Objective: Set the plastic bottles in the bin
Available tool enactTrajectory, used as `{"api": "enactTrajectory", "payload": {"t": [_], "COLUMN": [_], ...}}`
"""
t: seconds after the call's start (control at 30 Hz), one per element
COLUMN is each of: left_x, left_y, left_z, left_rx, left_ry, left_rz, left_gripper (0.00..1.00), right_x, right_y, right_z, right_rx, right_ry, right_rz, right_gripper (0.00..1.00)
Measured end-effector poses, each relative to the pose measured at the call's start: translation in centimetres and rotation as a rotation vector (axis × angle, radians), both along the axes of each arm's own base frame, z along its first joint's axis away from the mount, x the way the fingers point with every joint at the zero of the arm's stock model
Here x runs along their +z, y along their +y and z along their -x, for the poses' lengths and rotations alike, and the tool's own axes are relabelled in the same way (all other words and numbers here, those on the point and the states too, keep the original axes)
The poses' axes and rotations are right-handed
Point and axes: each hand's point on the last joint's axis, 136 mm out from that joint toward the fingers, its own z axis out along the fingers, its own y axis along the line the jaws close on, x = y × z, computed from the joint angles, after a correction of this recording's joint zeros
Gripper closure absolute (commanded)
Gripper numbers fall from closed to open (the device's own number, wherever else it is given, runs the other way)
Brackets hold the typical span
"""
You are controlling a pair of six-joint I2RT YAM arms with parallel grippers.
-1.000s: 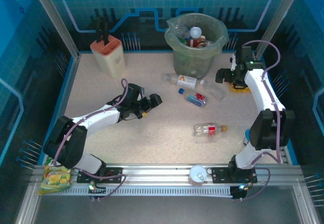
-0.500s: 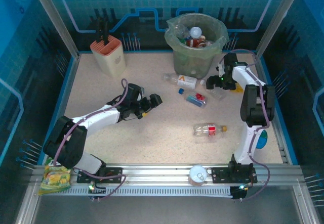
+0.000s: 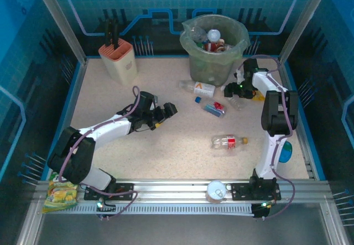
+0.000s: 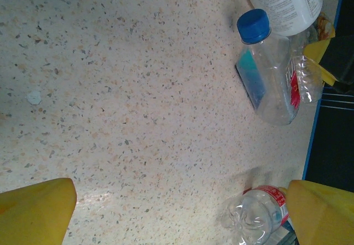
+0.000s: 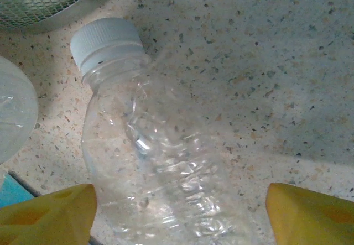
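The bin, a grey bucket with a greenish liner, stands at the back with several bottles inside; its grey base shows in the right wrist view. My right gripper is low beside it, open, straddling a clear crumpled bottle with a white cap. One yellow finger is right at the bottle's side, while the other stands apart from it. My left gripper is open over bare table. A white-labelled bottle, a blue-capped bottle and a red-labelled bottle lie on the table.
A peach knife block stands at the back left. A yellow snack bag lies by the left arm's base. The blue-capped bottle lies near the white-labelled bottle. A white round lid rests on the front rail.
My right arm came down to the clear bottle by the bin, and its jaws have narrowed around it. The left arm has not moved.
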Motion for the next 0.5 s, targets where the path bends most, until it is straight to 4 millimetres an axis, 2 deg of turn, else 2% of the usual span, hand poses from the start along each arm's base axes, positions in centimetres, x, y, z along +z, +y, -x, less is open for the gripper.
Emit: {"api": "enactTrajectory", "payload": {"t": [0.33, 0.5], "left_x": [-0.1, -0.3], "left_y": [0.0, 0.1], "left_z": [0.0, -0.1], "left_rx": [0.001, 0.002], "left_ry": [0.001, 0.007], "left_rz": [-0.001, -0.003], "left_gripper": [0.02, 0.02], "right_x": [0.3, 2.2], "right_y": [0.1, 0.2], "right_z": [0.3, 1.1], "right_rx": [-0.013, -0.016], "right_ry": [0.009, 0.005], "right_rz": [-0.011, -0.012], "right_gripper": [0.38, 0.43]}}
